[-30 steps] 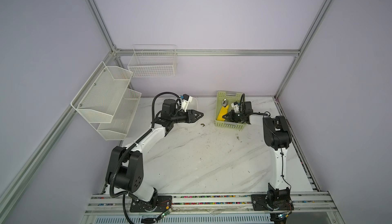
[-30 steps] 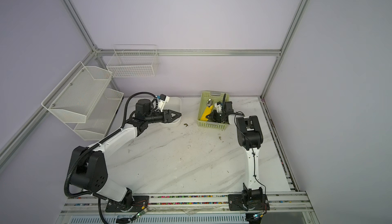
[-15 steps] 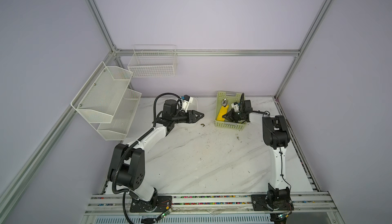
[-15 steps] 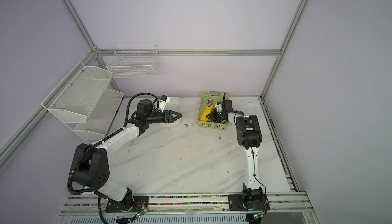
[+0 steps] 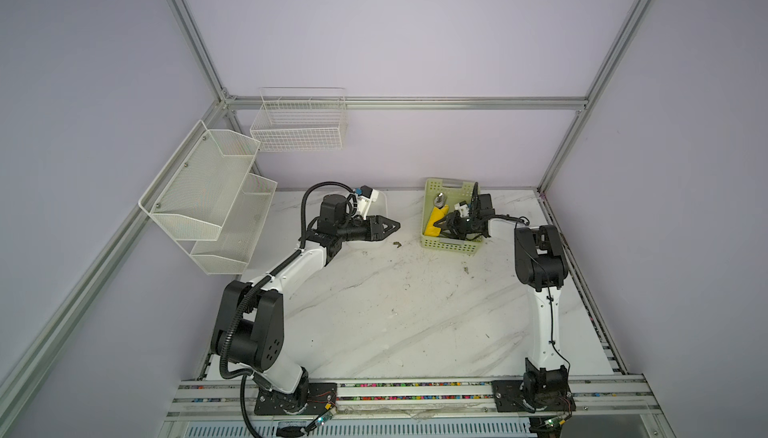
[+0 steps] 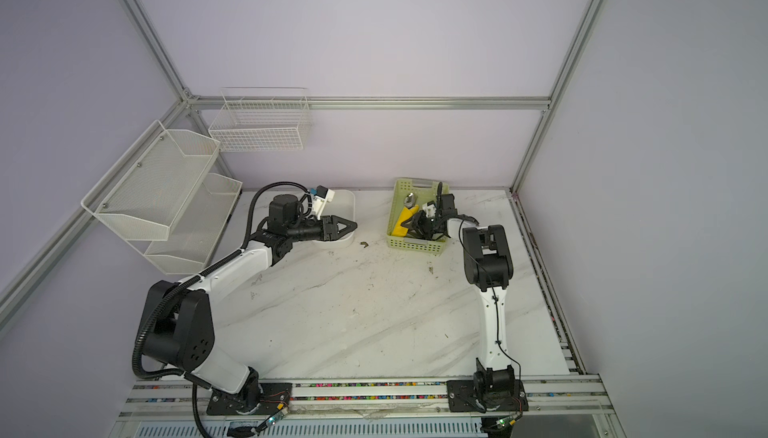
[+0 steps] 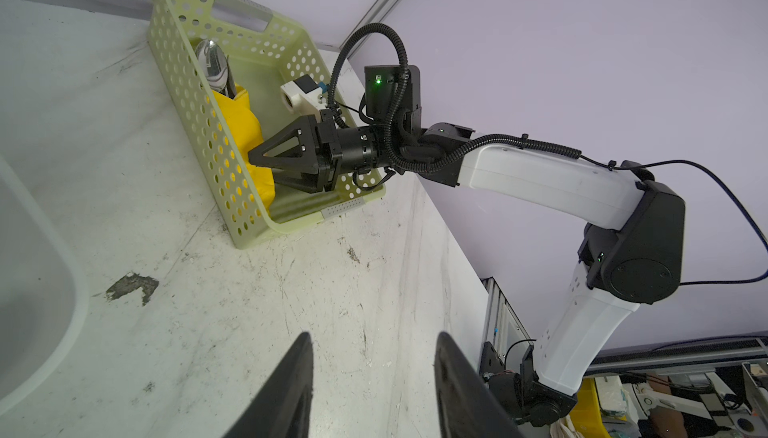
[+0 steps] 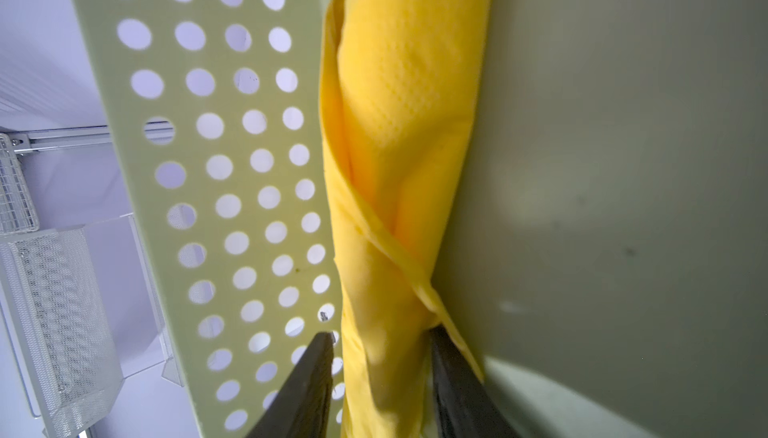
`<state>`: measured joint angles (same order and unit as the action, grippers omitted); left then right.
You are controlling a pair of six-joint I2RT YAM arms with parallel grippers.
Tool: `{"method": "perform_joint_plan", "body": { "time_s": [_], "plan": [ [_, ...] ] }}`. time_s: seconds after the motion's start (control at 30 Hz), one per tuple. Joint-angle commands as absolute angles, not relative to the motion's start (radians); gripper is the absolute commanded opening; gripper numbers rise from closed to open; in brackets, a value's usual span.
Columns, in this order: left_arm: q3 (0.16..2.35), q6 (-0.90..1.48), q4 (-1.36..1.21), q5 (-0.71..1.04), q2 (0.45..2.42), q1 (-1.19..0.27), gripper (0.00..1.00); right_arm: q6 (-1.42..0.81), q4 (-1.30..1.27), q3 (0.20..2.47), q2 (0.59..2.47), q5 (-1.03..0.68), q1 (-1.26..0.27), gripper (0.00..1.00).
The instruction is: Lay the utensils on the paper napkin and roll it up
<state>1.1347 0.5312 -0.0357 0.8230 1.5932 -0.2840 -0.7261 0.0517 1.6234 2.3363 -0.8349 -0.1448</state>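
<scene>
Napkin (image 8: 399, 166) is rolled into a tight yellow tube. It lies inside the green basket (image 5: 451, 245), right along the perforated side wall, w/ a spoon (image 7: 214, 68) bowl poking out the far end. Other utensils not visible, prob. wrapped inside, can't confirm. R hand (image 8: 380, 332) is down in the basket at the near end of the roll, open, straddling it. One finger (image 8: 453, 373) touches the loose flap, the other stands just off the paper, so no real squeeze. L hand (image 7: 374, 336) hovers over the table (image 5: 395, 290) beside a white tray (image 6: 351, 207), open, nothing btwn its fingers. Handling, my read: paper's thin & soft, tears or dents easily, and wants to unroll at that diagonal flap. Metal inside gives it stiffness & most of its weight, likely heavier at the spoon end. Smooth handles could slide out of an open end if tilted. Best hold is prob. across the mid of the roll, over the flap edge to pin it shut, w/ gentle pressure, kept level. A grab at the very end risks pinching empty paper, and there's little finger room on the wall side.
</scene>
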Motion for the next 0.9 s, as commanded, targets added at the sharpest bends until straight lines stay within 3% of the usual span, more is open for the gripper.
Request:
{"method": "perform_joint_plan", "body": {
  "time_s": [0.0, 0.37, 0.43, 0.53, 0.87],
  "plan": [
    [1.204, 0.519, -0.047, 0.838, 1.566, -0.288, 0.47, -0.749, 0.134, 1.621, 2.338, -0.802, -0.134, 0.46],
    [1.212, 0.514, -0.031, 0.836, 1.560, -0.289, 0.47, -0.750, 0.193, 1.637, 2.277, -0.727, -0.135, 0.59],
    [1.214, 0.510, -0.023, 0.833, 1.560, -0.288, 0.47, -0.748, 0.192, 1.633, 2.275, -0.729, -0.134, 0.58],
    [1.215, 0.508, -0.019, 0.832, 1.559, -0.288, 0.47, -0.746, 0.199, 1.634, 2.279, -0.724, -0.134, 0.48],
    [1.217, 0.511, -0.016, 0.831, 1.564, -0.288, 0.47, -0.718, 0.162, 1.660, 2.343, -0.751, -0.136, 0.49]
  ]
}}
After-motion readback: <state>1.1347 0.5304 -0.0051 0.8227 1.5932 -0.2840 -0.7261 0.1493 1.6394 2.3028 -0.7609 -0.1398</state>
